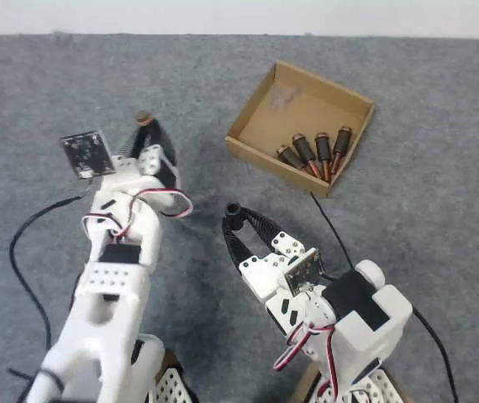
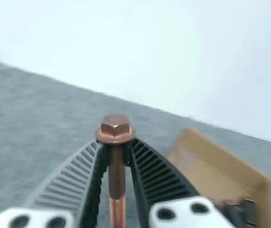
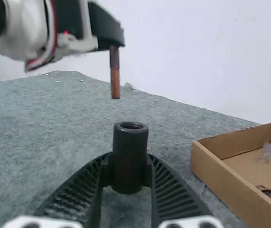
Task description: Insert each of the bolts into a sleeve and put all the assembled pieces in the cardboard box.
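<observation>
Okay, my left claw (image 2: 117, 151) is clamped on a copper-coloured bolt (image 2: 115, 129). It grips the shank just under the hex head, head up, with the threaded end hanging below the fingers. The bolt is held up off the grey tabletop (image 1: 424, 210), to the left of the cardboard box (image 1: 273, 161).

My right claw (image 3: 129, 164) has a dark sleeve (image 3: 130, 142) pinched between its ribbed fingers, upright, open bore facing up. From the right wrist view the bolt hangs higher than the sleeve and farther off, the two clearly apart, nothing touching. From overhead, the sleeve sits nearer my side of the tabletop, below the box's near corner, and the bolt is up and to the left of it.

Inside the box I count four assembled pieces (image 1: 315, 154), lying side by side against the wall nearest the right arm, copper tips pointing at that wall. A black cable (image 1: 330, 227) runs across the tabletop from the box's corner toward the right arm's base.
</observation>
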